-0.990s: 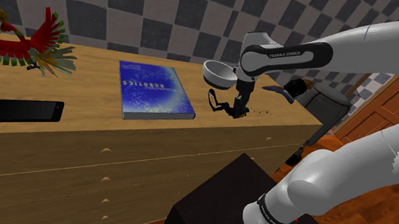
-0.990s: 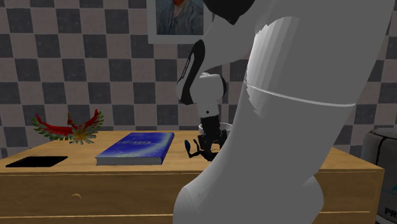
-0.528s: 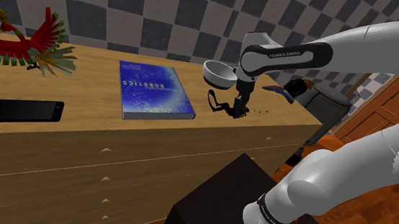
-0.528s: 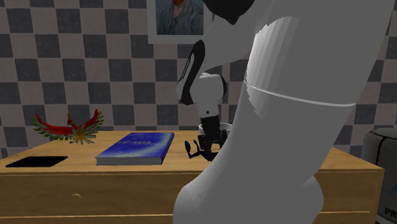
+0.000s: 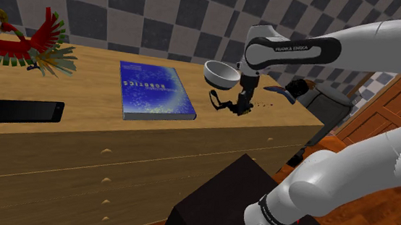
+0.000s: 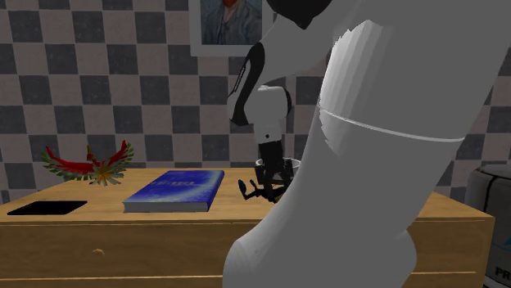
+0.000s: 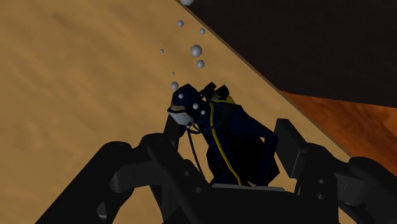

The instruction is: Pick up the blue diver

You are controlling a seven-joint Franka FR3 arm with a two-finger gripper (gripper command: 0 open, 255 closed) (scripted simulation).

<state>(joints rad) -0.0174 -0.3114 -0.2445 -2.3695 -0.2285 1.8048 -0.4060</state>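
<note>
The diver is a dark blue figurine with a yellow stripe, a mask and black fins, with small grey bubbles beyond its head. My gripper is shut on its body, one black finger on each side. In the shoulder view the gripper hangs just above the wooden dresser top near its front edge, and the diver sticks out toward that view's left. In the second exterior view the diver sits under the gripper, slightly off the wood.
A grey bowl stands right behind the gripper. A blue book lies to the shoulder view's left, then a black tablet and a red bird figure. My dark stand is in front of the drawers.
The gripper has risen a little and shifted slightly toward the shoulder view's right, carrying the diver up off the dresser top with it.
</note>
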